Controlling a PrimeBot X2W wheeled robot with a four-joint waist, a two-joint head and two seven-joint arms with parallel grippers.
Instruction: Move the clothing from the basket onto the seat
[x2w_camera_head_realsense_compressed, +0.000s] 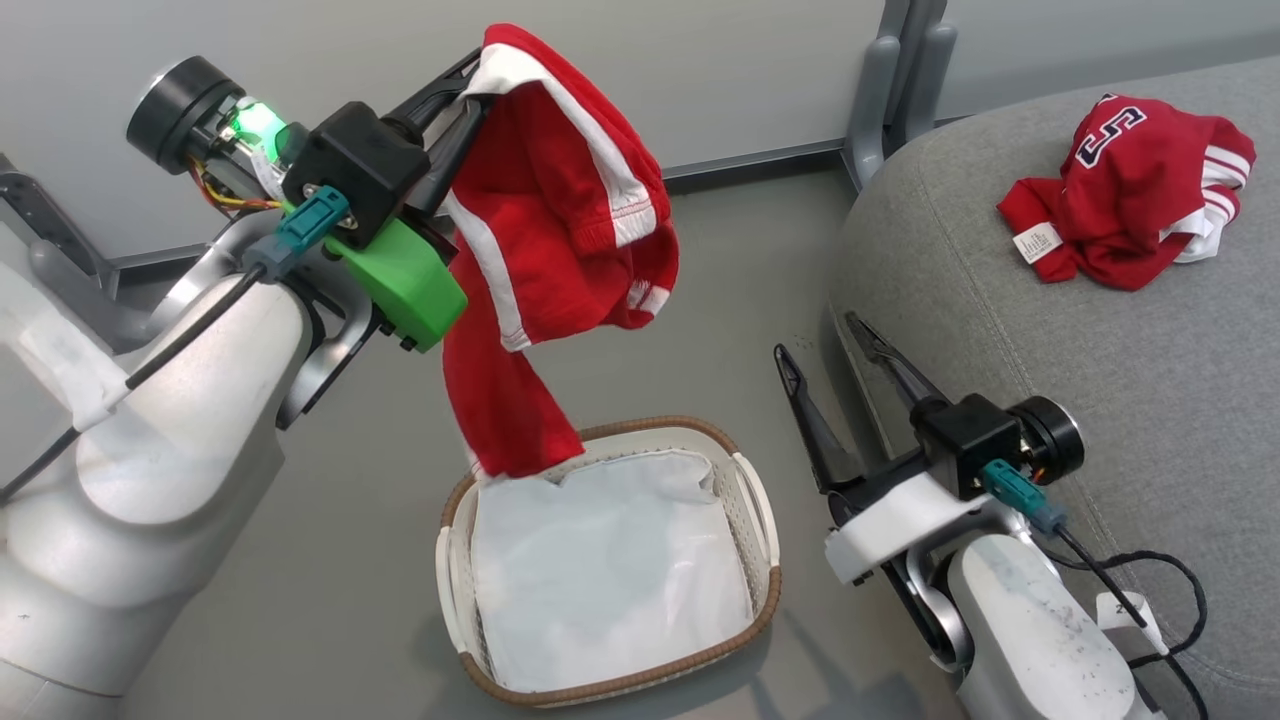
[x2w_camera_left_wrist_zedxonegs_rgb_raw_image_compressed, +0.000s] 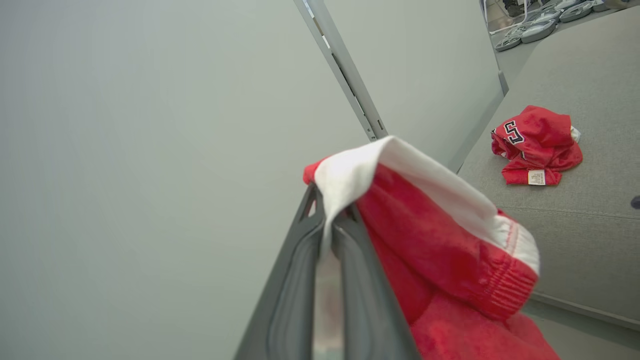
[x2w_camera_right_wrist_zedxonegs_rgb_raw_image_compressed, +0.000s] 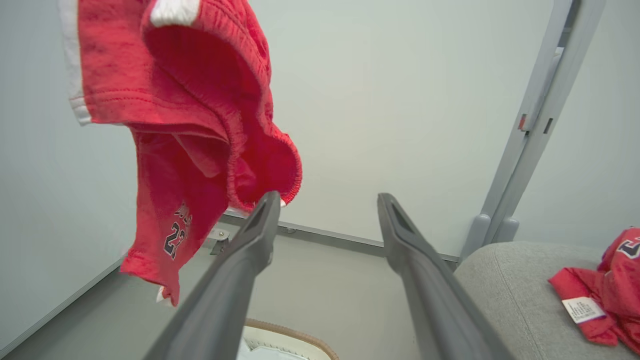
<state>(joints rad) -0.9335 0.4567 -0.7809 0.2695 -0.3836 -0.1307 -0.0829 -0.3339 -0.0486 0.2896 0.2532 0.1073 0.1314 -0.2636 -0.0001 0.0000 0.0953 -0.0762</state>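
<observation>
Red cloth is split between two places. The jersey (x2w_camera_head_realsense_compressed: 1130, 190) lies crumpled on the grey seat (x2w_camera_head_realsense_compressed: 1050, 400), and the shorts (x2w_camera_head_realsense_compressed: 560, 230) hang in the air from the left tool (x2w_camera_head_realsense_compressed: 472, 85), up and to the left of the basket (x2w_camera_head_realsense_compressed: 765, 600). That tool is closed on a thin fold at a white-striped edge of the shorts, and the rest of the garment droops below it. The right tool (x2w_camera_head_realsense_compressed: 820, 338) holds nothing; its fingers are spread wide and it sits between the basket and the seat's front.

The main risk is probably the grip. So little fabric is pinched that a quick swing towards the seat could pull it free and drop the shorts on the floor.

In the head view the lowest leg overlaps the basket's far rim. If it hangs low enough to snag there, it could drag the light basket or its white sheet lining (x2w_camera_head_realsense_compressed: 610, 580).

The open right tool stands in the likely path and could catch the trailing cloth. A release too near the seat's rounded edge might let the shorts slide off.
</observation>
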